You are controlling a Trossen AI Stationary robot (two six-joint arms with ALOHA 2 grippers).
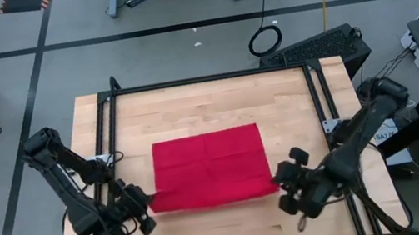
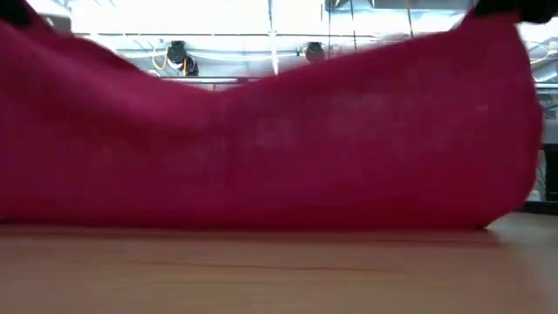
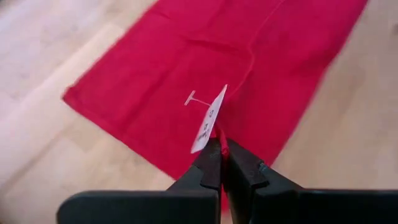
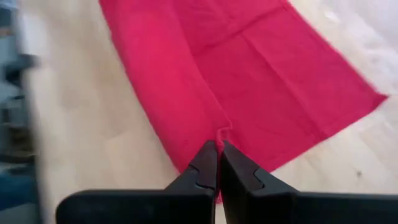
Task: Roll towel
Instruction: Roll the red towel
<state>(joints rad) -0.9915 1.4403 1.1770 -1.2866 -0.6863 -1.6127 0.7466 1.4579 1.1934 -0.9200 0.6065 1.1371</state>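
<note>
- The towel (image 1: 210, 166) lies spread in the middle of the wooden table (image 1: 191, 108), with its near edge raised off the wood. I judge that this lifted edge is the start of the roll.
- My left claw (image 3: 221, 151) is clamped on the towel's near-left corner, right beside the small white tag (image 3: 208, 121). The pinch sits at the very corner so the edge can be carried over evenly.
- My right claw (image 4: 219, 154) is clamped on the towel's near-right corner in the same way; the cloth puckers into a small fold just where the tips meet.
- From table height the towel hangs between the two pinched corners like a shallow sling, high at both ends and sagging in the middle. That tells me it is limp and thin, with no stiffness of its own.
- The cloth is plain bright red with a matte, finely woven face. Faint straight creases cross it, dividing it into panels.
- The tag is stiff card on a thin plastic fastener, and it stands up from the towel.
- Around the towel the table is pale, smooth wood with a dark metal frame (image 1: 203, 79) at the far side.
</note>
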